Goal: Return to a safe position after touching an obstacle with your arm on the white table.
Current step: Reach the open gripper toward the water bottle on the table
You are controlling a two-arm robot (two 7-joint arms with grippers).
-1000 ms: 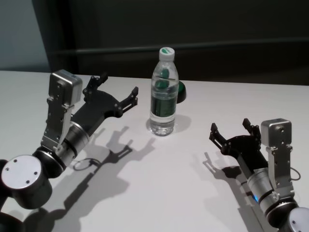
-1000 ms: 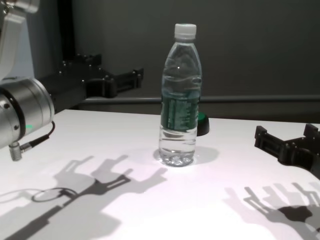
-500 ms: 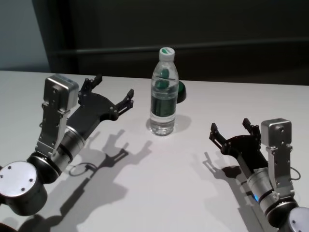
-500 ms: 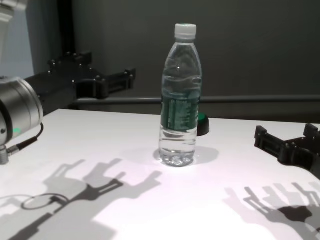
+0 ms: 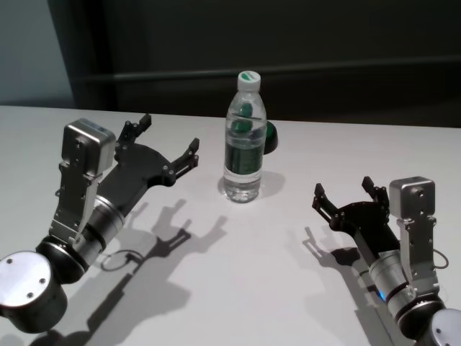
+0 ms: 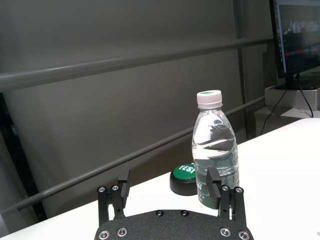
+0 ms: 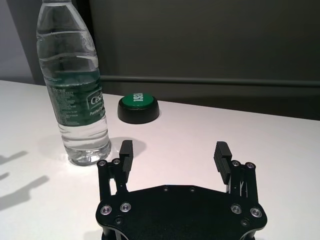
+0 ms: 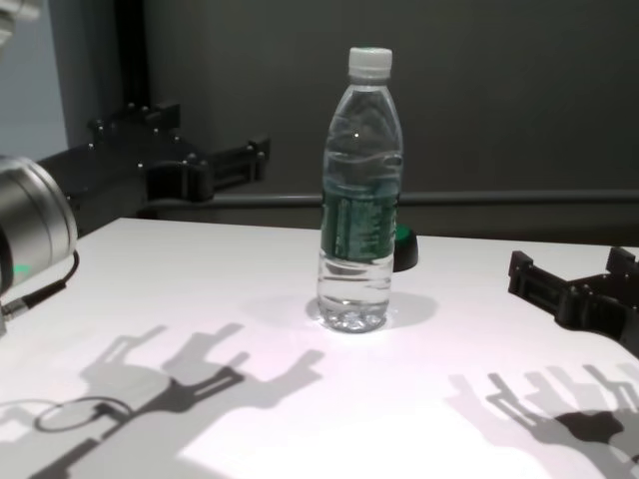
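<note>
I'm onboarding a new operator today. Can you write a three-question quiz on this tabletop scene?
1. True or false: the left tool is closed around the water bottle.
2. What lies just behind the bottle on the white table? A) a green-topped black puck B) a mug C) a sponge
3. Fill in: the bottle stands ____ with its white cap on.

Key:
1. False: it is open and apart from the bottle, to its left. The right tool is open too, off to the right.
2. A
3. upright
</note>
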